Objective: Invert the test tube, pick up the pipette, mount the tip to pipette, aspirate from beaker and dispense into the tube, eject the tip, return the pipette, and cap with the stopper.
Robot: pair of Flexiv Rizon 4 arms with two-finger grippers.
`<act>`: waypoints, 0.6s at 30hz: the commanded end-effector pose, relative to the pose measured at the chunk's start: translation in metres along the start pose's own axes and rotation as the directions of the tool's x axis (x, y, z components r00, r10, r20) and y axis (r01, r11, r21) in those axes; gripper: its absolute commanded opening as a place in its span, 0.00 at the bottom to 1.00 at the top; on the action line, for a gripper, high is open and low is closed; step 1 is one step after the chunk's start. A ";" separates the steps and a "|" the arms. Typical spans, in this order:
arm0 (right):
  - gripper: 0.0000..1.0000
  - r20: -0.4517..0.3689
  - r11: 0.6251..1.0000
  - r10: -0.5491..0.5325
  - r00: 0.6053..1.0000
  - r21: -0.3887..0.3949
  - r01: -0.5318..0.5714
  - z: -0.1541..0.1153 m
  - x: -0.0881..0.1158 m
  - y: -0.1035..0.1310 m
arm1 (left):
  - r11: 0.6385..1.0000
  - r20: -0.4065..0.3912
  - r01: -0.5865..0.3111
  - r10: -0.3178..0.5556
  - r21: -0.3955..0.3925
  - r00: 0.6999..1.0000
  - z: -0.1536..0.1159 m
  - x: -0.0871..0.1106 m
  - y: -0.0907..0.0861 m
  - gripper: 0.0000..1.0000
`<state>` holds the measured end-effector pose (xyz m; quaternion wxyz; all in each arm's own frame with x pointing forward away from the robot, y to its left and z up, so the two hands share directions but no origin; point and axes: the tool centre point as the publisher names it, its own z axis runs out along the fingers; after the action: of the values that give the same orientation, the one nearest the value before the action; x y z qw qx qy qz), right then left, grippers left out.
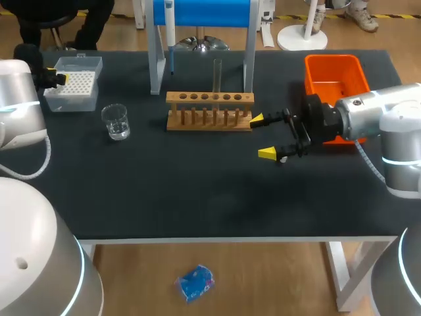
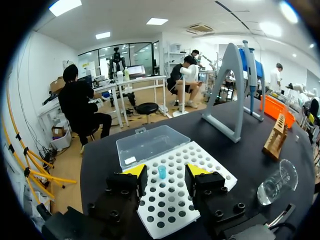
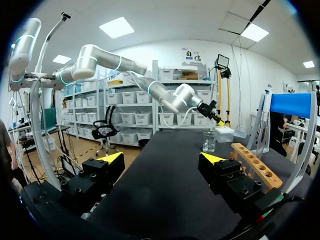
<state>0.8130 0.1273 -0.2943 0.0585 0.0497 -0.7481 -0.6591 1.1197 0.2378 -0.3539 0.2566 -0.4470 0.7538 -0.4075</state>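
My left gripper (image 2: 165, 170) hangs over the white tip box (image 2: 172, 192), and in the head view it shows at the table's far left (image 1: 58, 78). Its fingers stand apart either side of a small blue piece (image 2: 162, 172) seated in a hole, without touching it. The pipette (image 1: 170, 29) hangs on the blue-topped stand (image 1: 200, 12). A clear test tube (image 1: 217, 74) stands upright in the wooden rack (image 1: 209, 109). The glass beaker (image 1: 116, 122) sits left of the rack. My right gripper (image 1: 263, 137) is open and empty, just right of the rack (image 3: 256, 169).
An orange bin (image 1: 334, 78) stands at the back right, beside my right arm. The tip box's clear lid (image 2: 152, 143) lies open behind it. The beaker (image 2: 277, 182) is close to the left gripper's right side. Dark tabletop (image 1: 197, 191) spreads in front.
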 end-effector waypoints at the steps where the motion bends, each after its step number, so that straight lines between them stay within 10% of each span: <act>1: 1.00 0.001 1.000 0.000 1.000 0.000 0.000 0.000 0.000 0.000 | 1.000 -0.010 0.002 -0.002 -0.007 1.000 0.007 -0.004 0.000 0.46; 18: 1.00 0.001 1.000 0.000 1.000 0.000 0.000 0.000 0.000 0.000 | 1.000 -0.013 0.007 -0.007 -0.009 1.000 0.018 -0.008 0.001 0.42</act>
<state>0.8130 0.1274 -0.2942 0.0584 0.0497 -0.7482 -0.6591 1.1317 0.2378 -0.3623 0.2509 -0.4477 0.7548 -0.4085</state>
